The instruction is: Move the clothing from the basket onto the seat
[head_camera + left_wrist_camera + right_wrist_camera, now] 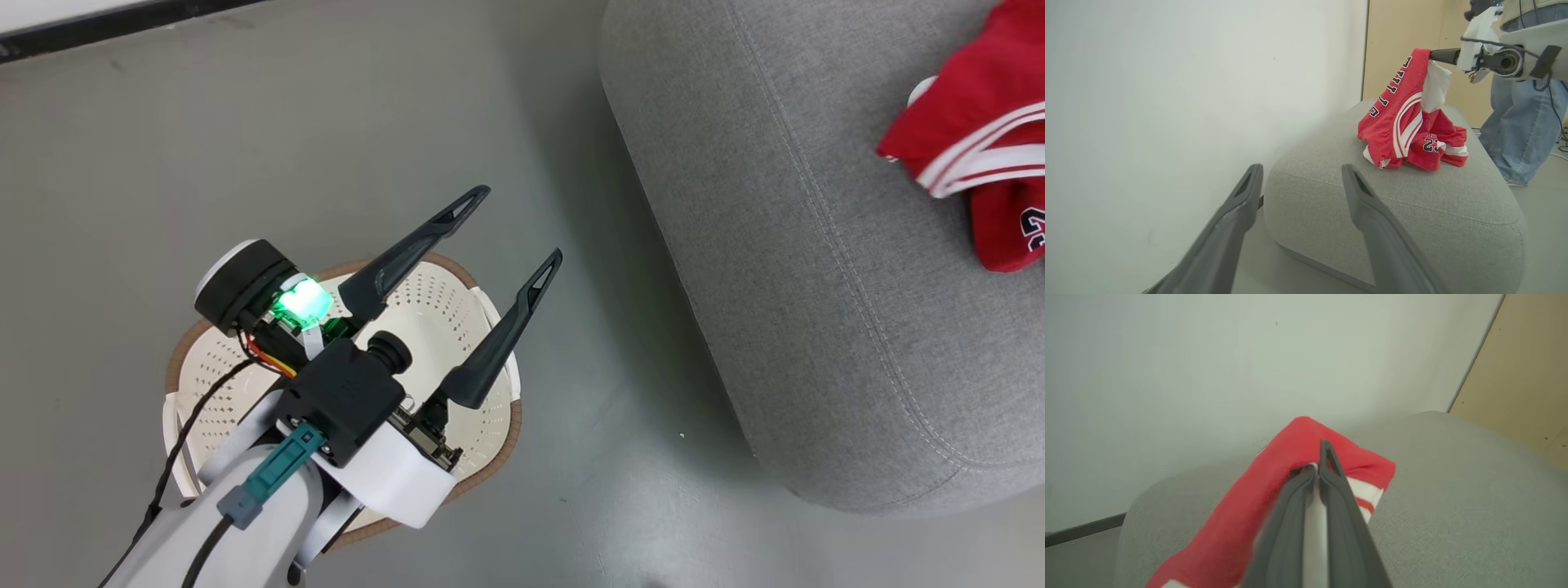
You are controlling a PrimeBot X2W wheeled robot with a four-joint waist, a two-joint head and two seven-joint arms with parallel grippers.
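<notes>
Grey floor lies between basket and seat; person stands beyond clothing.

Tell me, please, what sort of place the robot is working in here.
Probably an indoor test room staged like a home: a bare grey floor and plain wall, one upholstered seat, a laundry basket on the floor, and a person in jeans standing by.

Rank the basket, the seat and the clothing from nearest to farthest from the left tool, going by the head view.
1. basket: on the floor at lower left, right under the open left tool.
2. seat: to the right, across a strip of bare floor.
3. clothing: farthest, lying on the seat at the view's right edge.
</notes>
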